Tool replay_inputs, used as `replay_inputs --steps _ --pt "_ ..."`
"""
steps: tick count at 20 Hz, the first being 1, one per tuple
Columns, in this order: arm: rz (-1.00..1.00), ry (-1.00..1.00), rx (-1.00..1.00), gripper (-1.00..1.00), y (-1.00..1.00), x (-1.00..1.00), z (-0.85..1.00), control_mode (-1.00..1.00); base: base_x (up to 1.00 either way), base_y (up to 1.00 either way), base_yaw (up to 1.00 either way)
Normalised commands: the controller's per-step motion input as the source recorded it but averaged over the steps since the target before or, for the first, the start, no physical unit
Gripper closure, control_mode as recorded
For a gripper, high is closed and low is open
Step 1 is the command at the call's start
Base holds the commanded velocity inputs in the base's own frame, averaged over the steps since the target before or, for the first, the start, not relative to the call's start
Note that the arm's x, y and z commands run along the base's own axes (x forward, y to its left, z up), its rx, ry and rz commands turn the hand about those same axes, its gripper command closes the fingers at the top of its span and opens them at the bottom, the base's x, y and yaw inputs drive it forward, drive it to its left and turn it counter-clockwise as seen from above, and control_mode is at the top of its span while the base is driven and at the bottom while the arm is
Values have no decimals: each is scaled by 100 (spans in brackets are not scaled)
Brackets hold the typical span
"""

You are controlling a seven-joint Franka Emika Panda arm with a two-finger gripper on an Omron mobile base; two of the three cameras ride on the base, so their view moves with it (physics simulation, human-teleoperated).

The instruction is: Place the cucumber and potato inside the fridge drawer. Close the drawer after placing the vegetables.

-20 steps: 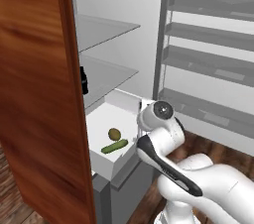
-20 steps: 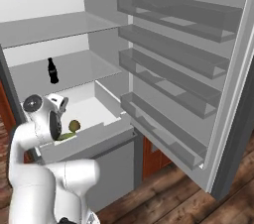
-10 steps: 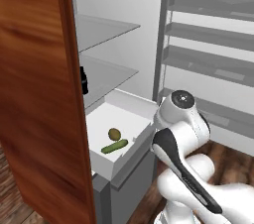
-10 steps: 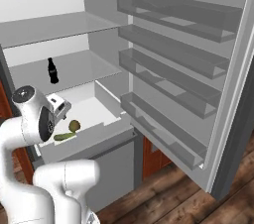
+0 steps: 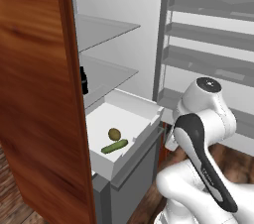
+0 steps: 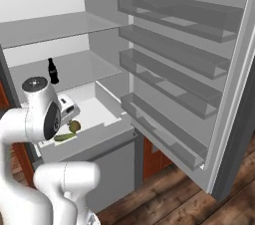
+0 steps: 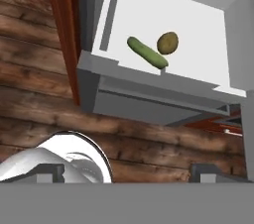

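Claw: the claw (image 7: 131,173) is spread wide and empty, hanging outside the drawer front, its dark tips (image 7: 49,172) far apart.
Cucumber: the cucumber (image 7: 147,52), slim, dark green with rounded ends, lies on the drawer floor near the front wall.
Potato: the potato (image 7: 167,42), olive-brown and oval, lies just beside it.
Drawer: the fridge drawer (image 5: 144,114), a smooth white bin with a grey front, stands pulled out.
Room: glass shelves (image 5: 111,74), a dark bottle (image 6: 51,71), a wood-grain panel (image 5: 34,94), a plank floor (image 7: 39,94).

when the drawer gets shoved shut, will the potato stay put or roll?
The small round-oval olive-brown potato will probably rock or roll slightly: it's rounded and sits loose on the white fridge drawer's smooth floor. The elongated dark-green cucumber lying close beside it may check it.
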Motion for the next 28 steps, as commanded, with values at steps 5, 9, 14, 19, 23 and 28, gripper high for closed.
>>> replay_inputs --steps 5,9,14,19,23,28 --pt "-5 -1 7 -100 -14 13 -77 -100 0 0 0" --pt "-2 -13 1 -100 0 59 -70 -100 0 0 0" --pt "-1 -14 3 -100 -8 32 -75 -100 0 0 0" --pt "-5 -11 11 -100 -14 10 -73 -100 0 0 0" --pt "-5 -5 14 -100 -3 23 -59 -100 0 0 0" --pt "-7 -7 13 -100 12 58 -39 -100 0 0 0"
